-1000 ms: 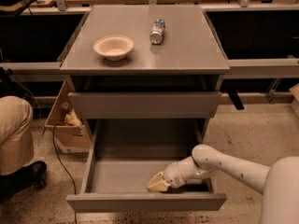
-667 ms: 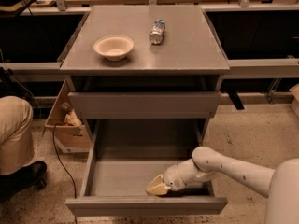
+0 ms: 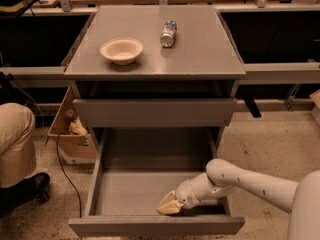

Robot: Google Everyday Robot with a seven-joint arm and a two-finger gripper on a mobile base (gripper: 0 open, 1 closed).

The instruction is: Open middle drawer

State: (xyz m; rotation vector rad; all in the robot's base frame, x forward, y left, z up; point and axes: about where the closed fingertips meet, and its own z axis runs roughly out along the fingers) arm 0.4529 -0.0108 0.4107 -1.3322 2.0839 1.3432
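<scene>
The grey cabinet (image 3: 155,59) shows two drawer fronts. The upper one (image 3: 155,112) sits slightly out from the frame. Below it the middle drawer (image 3: 155,226) stands pulled far out, and its grey floor is bare. My gripper (image 3: 170,206) is down inside this drawer at the front right, just behind the front panel. The white arm (image 3: 250,181) reaches in from the lower right over the drawer's right side. Any drawer beneath the open one is hidden.
A beige bowl (image 3: 121,50) and a lying can (image 3: 169,33) rest on the cabinet top. A cardboard box (image 3: 70,129) and a cable lie on the floor to the left. A person's leg and shoe (image 3: 17,154) are at the far left.
The middle drawer's front panel has come a little further out toward the camera. My gripper moved the same way with it.
</scene>
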